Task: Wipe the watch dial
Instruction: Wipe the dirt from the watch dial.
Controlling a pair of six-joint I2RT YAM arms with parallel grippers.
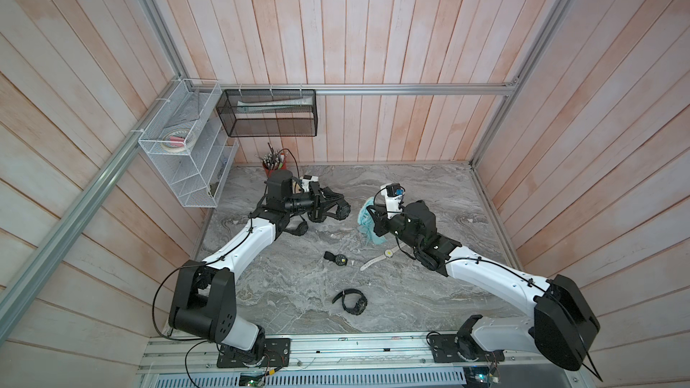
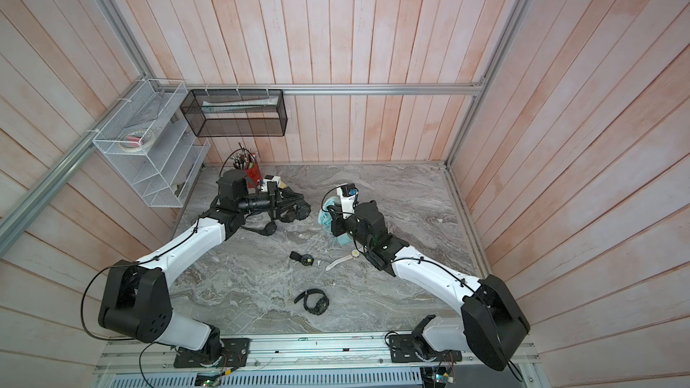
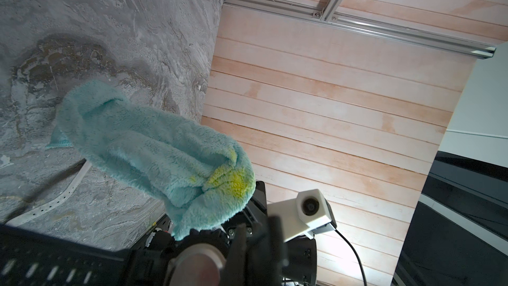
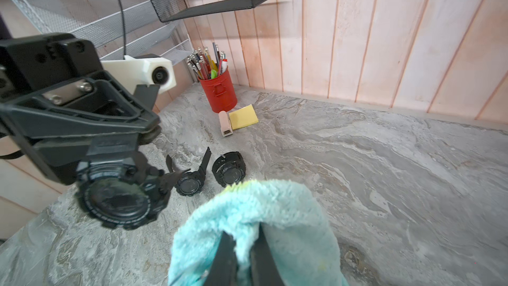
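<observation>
Since the left gripper (image 4: 118, 144) is clenched on just one end of the watch (image 4: 121, 202), held aloft toward the table's (image 1: 429, 293) back edge, left of centre, a press may swivel it. The right gripper (image 4: 242, 257) pinches a fluffy teal cloth (image 4: 275, 210) (yellow-stained) just short of the glossy round dial (image 4: 116, 207); the knobbly case (image 4: 155, 188) may snag pile.

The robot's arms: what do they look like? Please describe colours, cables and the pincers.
The left arm and right arm have white shells between bulky black joints. A thin black cable runs along each. The left pincer and right pincer are black and angular, each beside a white camera.
</observation>
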